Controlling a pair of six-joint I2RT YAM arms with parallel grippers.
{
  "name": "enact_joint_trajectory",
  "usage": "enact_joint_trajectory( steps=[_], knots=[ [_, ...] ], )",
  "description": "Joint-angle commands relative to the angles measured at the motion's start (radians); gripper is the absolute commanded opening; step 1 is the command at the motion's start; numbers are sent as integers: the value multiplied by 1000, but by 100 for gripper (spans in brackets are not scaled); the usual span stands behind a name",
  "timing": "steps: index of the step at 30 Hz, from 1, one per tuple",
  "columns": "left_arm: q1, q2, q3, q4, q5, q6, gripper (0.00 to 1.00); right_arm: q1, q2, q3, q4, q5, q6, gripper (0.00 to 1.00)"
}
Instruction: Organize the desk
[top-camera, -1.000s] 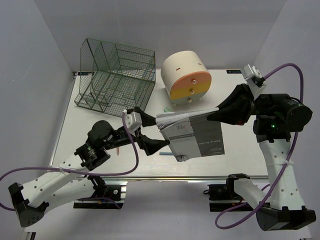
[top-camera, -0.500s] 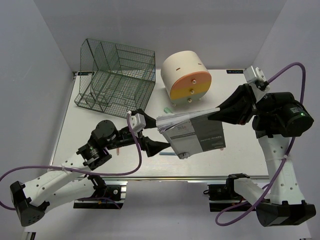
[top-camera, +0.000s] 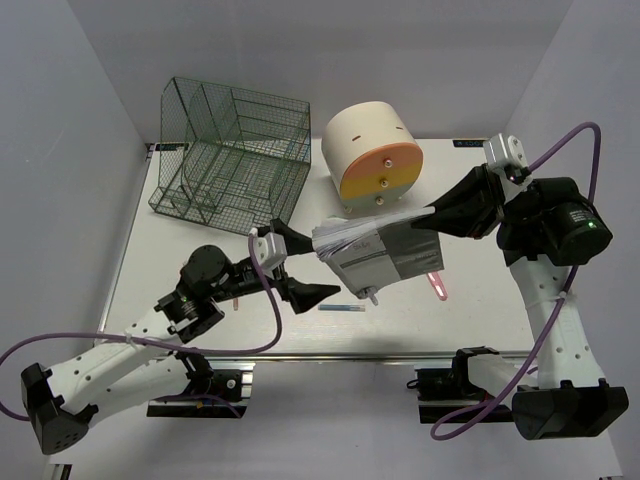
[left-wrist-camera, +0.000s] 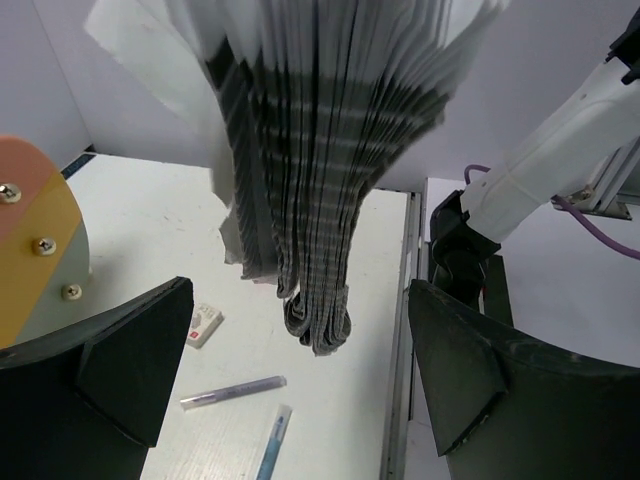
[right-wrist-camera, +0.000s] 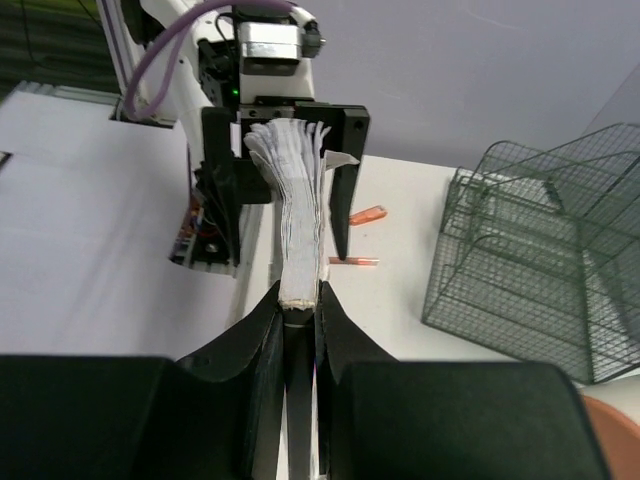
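My right gripper (top-camera: 440, 216) is shut on the spine edge of a grey-covered booklet (top-camera: 382, 252) and holds it in the air over the white desk (top-camera: 165, 262), with the pages fanning toward the left arm. In the right wrist view the booklet (right-wrist-camera: 298, 205) stands edge-on between my closed fingers (right-wrist-camera: 262, 330). My left gripper (top-camera: 308, 266) is open, with one finger on each side of the booklet's free end and not touching it. In the left wrist view the pages (left-wrist-camera: 320, 150) hang above and between the two fingers (left-wrist-camera: 120, 360).
A dark green wire rack (top-camera: 235, 150) stands at the back left and a cream drum drawer unit (top-camera: 372, 155) behind the booklet. A pink pen (top-camera: 436, 285), a blue pen (top-camera: 343, 308), a small white eraser (top-camera: 372, 296) and an orange pen (top-camera: 232, 300) lie on the desk.
My right gripper has turned and drawn the booklet slightly back toward the drawer unit, uncovering the pink pen. My left gripper stayed open and in place.
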Motion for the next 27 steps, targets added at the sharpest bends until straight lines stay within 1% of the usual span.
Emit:
enact_joint_trajectory(
  steps=[1, 2, 3, 4, 6, 7, 11, 14, 18, 19, 21, 24, 27],
  knots=[
    [3, -54, -33, 38, 8, 41, 98, 9, -18, 16, -50, -173, -210, 0],
    [3, -63, -46, 42, 5, 44, 98, 9, -27, 16, -91, -177, -255, 0],
    [3, -71, -52, 42, 1, 52, 98, 12, -31, 16, -198, -177, -308, 0],
    [3, -83, -58, 48, -2, 62, 98, 10, -34, 22, -254, -179, -410, 0],
    [3, -85, -63, 42, -7, 62, 98, 12, -48, 21, -325, -179, -468, 0],
    [3, -88, -61, 28, -16, 106, 98, 12, -48, 27, -336, -180, -485, 0],
    [3, -100, -55, -32, -65, 136, 98, 13, -27, 39, -334, -180, -487, 0],
    [3, -123, -67, -61, -127, 144, 98, 13, -18, 30, -288, -180, -453, 0],
    [3, -142, -103, -32, -203, 145, 98, 16, -21, 13, -257, -180, -439, 0],
    [3, -143, -113, -9, -246, 138, 98, 16, -24, 10, -257, -180, -441, 0],
    [3, -142, -121, 41, -271, 130, 98, 21, -28, 1, -257, -179, -439, 0],
    [3, -110, -142, 126, -256, 119, 98, 21, -28, -7, -256, -179, -438, 0],
    [3, -45, -124, 166, -188, 111, 98, 24, -28, -15, -245, -174, -435, 0]
  ],
)
